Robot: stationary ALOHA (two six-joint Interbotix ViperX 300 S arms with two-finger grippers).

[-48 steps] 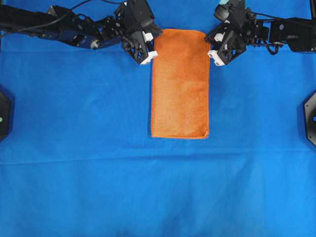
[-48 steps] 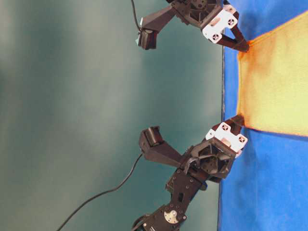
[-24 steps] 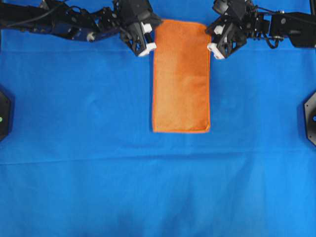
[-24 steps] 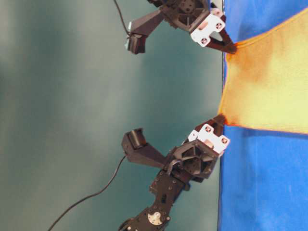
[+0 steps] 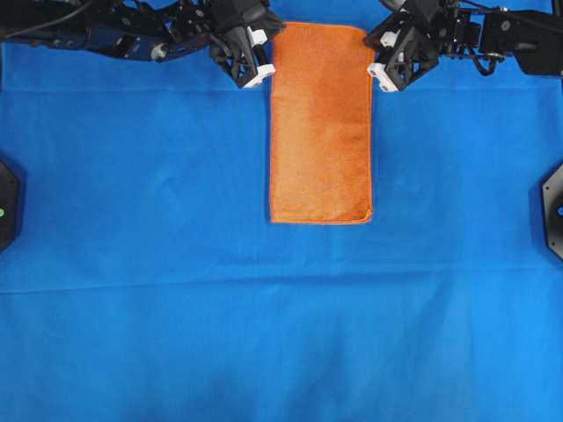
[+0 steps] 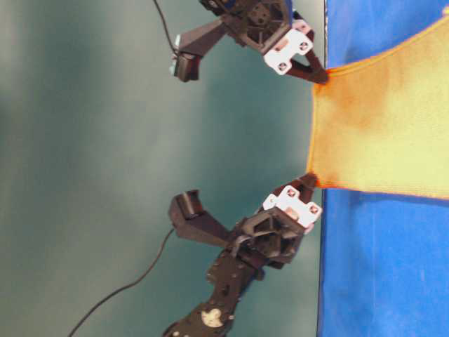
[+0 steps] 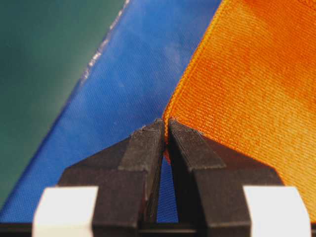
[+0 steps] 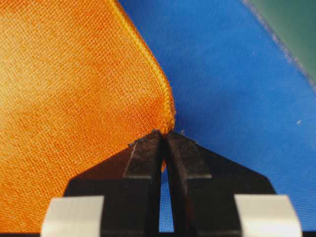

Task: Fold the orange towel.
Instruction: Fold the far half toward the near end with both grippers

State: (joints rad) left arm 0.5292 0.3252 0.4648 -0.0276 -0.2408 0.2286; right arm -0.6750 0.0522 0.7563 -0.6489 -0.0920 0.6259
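The orange towel lies as a long, narrow folded rectangle on the blue table cloth, its far end raised off the table. My left gripper is shut on the towel's far left corner; the wrist view shows the hem pinched between its tips and the towel stretching away to the right. My right gripper is shut on the far right corner, where its tips clamp the rounded hem of the towel. The near end rests flat.
Both arms hang over the table, short of its far edge, with the dark green backdrop beyond it. Black fixtures sit at the left edge and the right edge of the table.
Both grippers have moved toward the far edge of the table and risen, still gripping the corners. The whole towel has slid that way with them.
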